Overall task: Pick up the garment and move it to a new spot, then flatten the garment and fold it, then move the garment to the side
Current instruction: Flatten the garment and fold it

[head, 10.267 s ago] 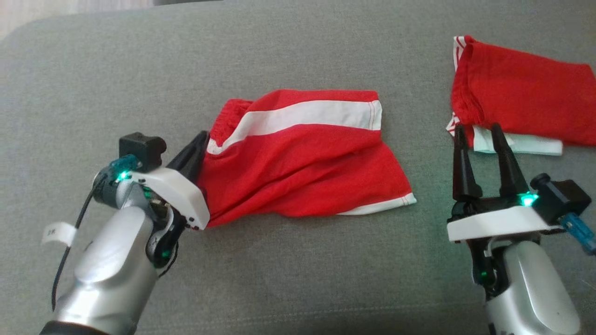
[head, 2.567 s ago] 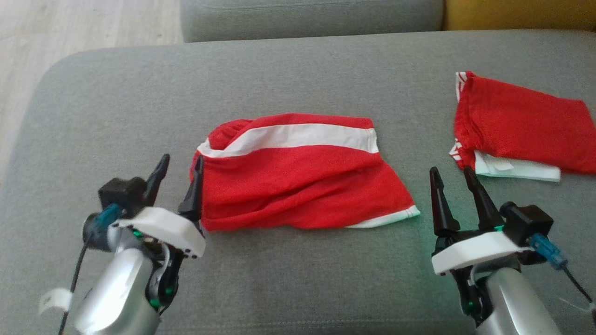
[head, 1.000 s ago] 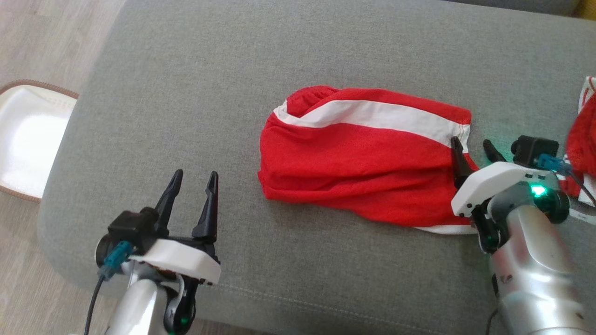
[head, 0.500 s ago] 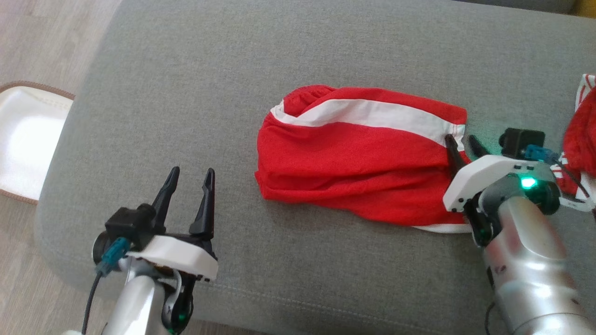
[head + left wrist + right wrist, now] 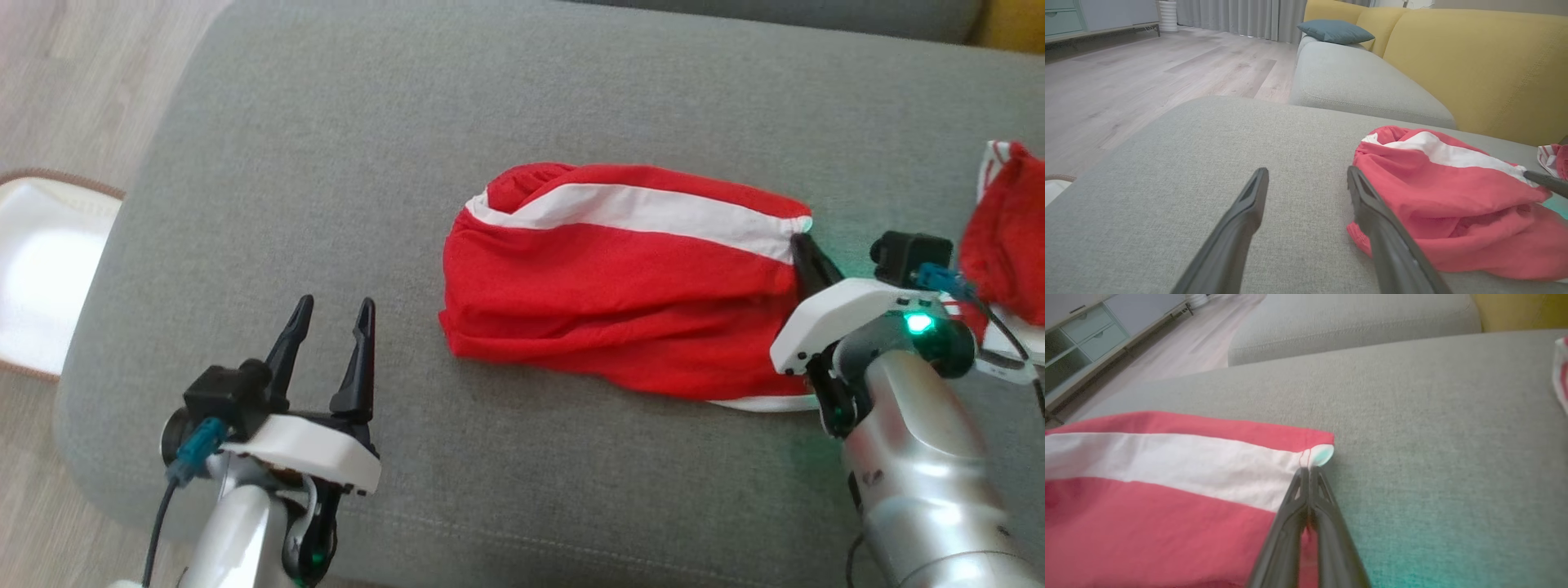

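A broad grey upholstered cushion point(image 5: 326, 163) formed the work surface. On its right side lay a second red cloth point(image 5: 1008, 229) with a white-striped border. Pale wooden flooring point(image 5: 49, 82) ran along the left, where a white mat with a brown rim point(image 5: 41, 278) lay just beside the cushion. Beyond, a grey sofa seat point(image 5: 1363, 85) carried a teal pillow point(image 5: 1335, 32) against a yellow backrest point(image 5: 1474, 61). Grey curtains point(image 5: 1241, 16), a white ribbed pot point(image 5: 1167, 16) and a pale green cabinet point(image 5: 1061, 14) stood far off.
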